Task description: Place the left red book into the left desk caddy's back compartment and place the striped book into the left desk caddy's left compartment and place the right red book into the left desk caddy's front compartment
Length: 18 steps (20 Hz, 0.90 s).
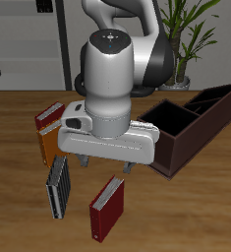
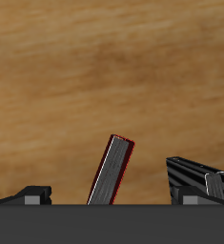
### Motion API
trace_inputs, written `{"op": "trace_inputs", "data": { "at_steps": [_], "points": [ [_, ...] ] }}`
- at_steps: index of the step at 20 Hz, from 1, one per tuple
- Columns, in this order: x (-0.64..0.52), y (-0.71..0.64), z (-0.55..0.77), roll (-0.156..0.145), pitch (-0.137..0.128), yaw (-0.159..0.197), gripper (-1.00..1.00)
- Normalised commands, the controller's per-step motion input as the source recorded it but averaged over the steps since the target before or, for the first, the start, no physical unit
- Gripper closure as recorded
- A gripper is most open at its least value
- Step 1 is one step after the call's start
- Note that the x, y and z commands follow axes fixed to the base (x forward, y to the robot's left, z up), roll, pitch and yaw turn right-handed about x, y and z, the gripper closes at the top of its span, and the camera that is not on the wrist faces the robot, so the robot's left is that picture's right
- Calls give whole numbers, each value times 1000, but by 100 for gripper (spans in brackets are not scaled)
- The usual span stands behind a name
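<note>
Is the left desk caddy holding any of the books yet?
Apparently not. The left desk caddy shows dark, bare compartments, though the arm hides part of it. The striped book lies on the table.

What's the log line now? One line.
hand: open, empty, raised | left red book: on table | striped book: on table | right red book: on table | left desk caddy: no book seen

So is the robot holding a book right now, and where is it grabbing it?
No, nothing is held. The end effector hangs open above the table, and the right red book, striped book and left red book all lie on the wood.
</note>
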Motion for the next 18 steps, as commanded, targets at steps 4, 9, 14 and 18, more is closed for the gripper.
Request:
{"op": "trace_inputs", "data": {
  "at_steps": [4, 9, 14, 18],
  "points": [
    [35, -23, -155, -6, 7, 0, -100],
    [51, -32, -227, 4, 2, -29, -100],
    [50, -1, -265, -6, 6, -21, -100],
    [34, -73, -224, -12, 13, -20, -100]
  ]
}}
